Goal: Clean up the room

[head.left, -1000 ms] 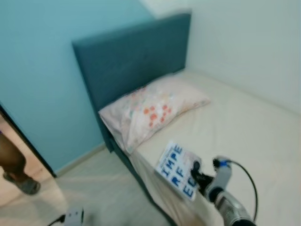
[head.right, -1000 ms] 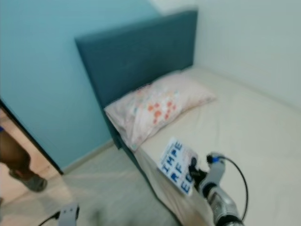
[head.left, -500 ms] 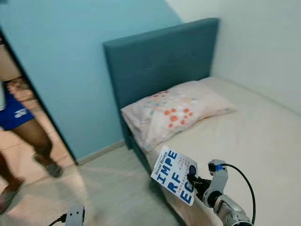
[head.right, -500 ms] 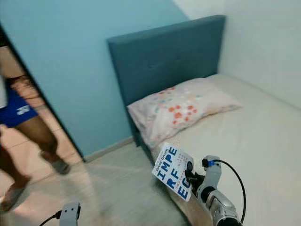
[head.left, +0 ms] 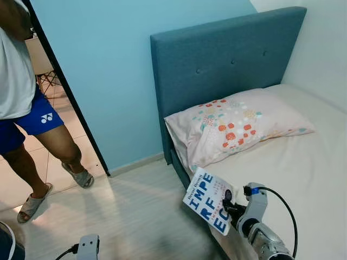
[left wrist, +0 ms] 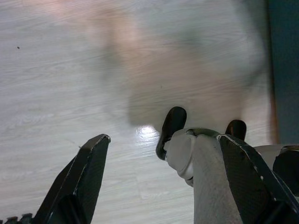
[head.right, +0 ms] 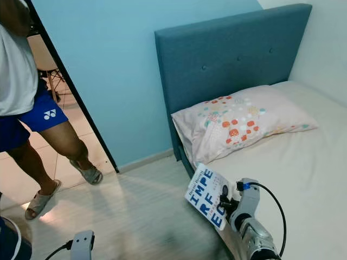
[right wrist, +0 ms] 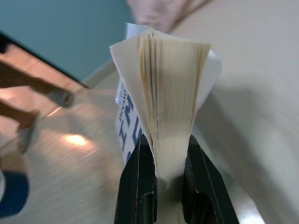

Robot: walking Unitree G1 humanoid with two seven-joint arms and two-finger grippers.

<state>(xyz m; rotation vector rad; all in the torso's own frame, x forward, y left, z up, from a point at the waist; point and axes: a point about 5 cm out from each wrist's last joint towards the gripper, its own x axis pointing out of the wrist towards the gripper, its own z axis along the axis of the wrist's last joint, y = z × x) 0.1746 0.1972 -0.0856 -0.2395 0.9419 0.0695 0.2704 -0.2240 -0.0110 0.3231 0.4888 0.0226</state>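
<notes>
A white paperback book (head.left: 210, 200) with large blue letters on its cover hangs over the near edge of the bed (head.left: 293, 162). My right gripper (head.left: 228, 208) is shut on the book's lower edge; in the right wrist view the two black fingers (right wrist: 138, 183) pinch the fanned pages of the book (right wrist: 168, 98). My left gripper (left wrist: 159, 177) hangs low over the pale wood floor (left wrist: 70, 74), its fingers spread wide with nothing between them; its wrist (head.left: 87, 248) shows at the bottom of the left eye view.
A floral pillow (head.left: 233, 124) lies against the teal headboard (head.left: 222, 59). A person (head.left: 27, 103) in blue shorts and sandals stands in the doorway at left. The blue wall (head.left: 103, 65) runs behind. Open floor (head.left: 130, 211) lies to the left of the bed.
The camera has swung left and steadied, so the doorway and the person came further into view. The book stays in my right gripper, at much the same place before me.
</notes>
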